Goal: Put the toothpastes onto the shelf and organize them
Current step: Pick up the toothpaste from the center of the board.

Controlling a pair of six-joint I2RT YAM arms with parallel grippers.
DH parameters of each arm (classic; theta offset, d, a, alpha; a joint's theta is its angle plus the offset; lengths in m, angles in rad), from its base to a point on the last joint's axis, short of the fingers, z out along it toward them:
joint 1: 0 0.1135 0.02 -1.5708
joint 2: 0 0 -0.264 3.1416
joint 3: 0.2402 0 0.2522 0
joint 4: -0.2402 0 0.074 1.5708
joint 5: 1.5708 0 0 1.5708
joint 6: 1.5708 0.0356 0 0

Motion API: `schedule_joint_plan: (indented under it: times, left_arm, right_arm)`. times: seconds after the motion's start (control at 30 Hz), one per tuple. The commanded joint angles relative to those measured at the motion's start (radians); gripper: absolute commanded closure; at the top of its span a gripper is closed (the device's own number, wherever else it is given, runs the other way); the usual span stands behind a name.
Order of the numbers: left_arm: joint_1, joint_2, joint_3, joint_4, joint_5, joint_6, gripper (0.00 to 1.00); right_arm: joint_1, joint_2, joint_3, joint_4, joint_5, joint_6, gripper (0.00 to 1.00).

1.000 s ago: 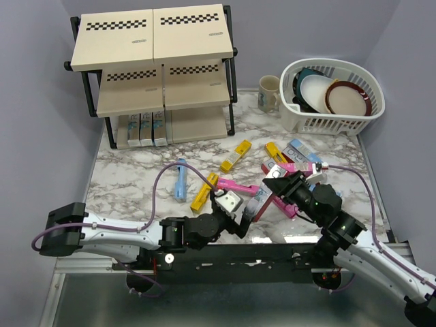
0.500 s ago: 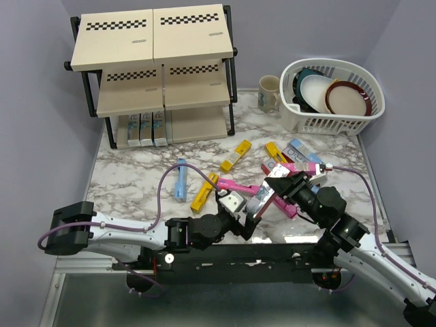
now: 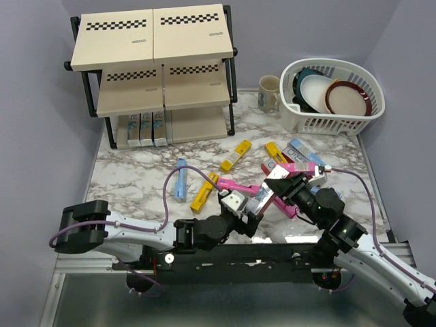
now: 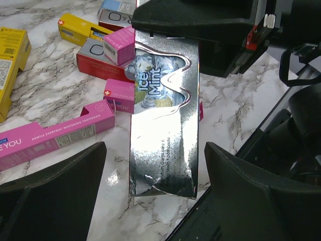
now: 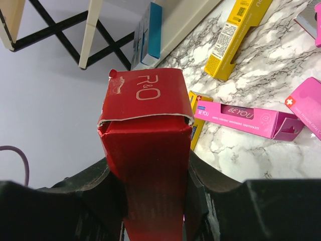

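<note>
Toothpaste carton (image 4: pixel 164 125), silver on one face and red on another, hangs over the worktop (image 4: pixel 60 90). The right pincer (image 5: pixel 149 170) pinches one end, and the free end lies between the spread fingers of the left pincer (image 4: pixel 155 165), which touch neither side. It is probably light, thin glossy card that slips and dents easily, so a gentle hold across the narrow sides near the end flap suits it; the shelf (image 3: pixel 153 68) stands well beyond both pincers.
</note>
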Motion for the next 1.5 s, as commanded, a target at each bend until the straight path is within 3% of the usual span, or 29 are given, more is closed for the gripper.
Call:
schedule_joint_plan:
  times: [0.0,0.33,0.7,0.93,1.07,1.27,1.47]
  left_arm:
    - [0.015,0.018,-0.018,0.121,-0.065,-0.008,0.11]
    - [0.031,0.082,-0.002,0.14,-0.017,-0.03,0.17]
    - [0.031,0.053,-0.004,0.129,-0.008,-0.022,0.35]
    - [0.034,0.048,-0.002,0.104,-0.017,-0.023,0.41]
    - [0.037,0.041,0.004,0.065,-0.035,-0.031,0.48]
    - [0.057,-0.002,0.005,-0.003,-0.065,-0.039,0.48]
    - [0.109,-0.116,0.048,-0.245,-0.111,-0.08,0.48]
  right_arm:
    - [-0.002,-0.017,-0.016,0.079,-0.001,0.038,0.66]
    - [-0.002,-0.029,-0.021,0.079,-0.002,0.038,0.66]
    - [-0.002,-0.055,-0.044,0.082,-0.001,0.041,0.64]
    - [-0.002,-0.061,-0.042,0.074,0.004,0.032,0.47]
    - [-0.002,-0.069,-0.035,0.063,0.008,0.017,0.31]
    - [-0.002,-0.095,0.004,0.0,0.033,-0.04,0.13]
    - [-0.002,-0.132,0.06,-0.114,0.079,-0.141,0.01]
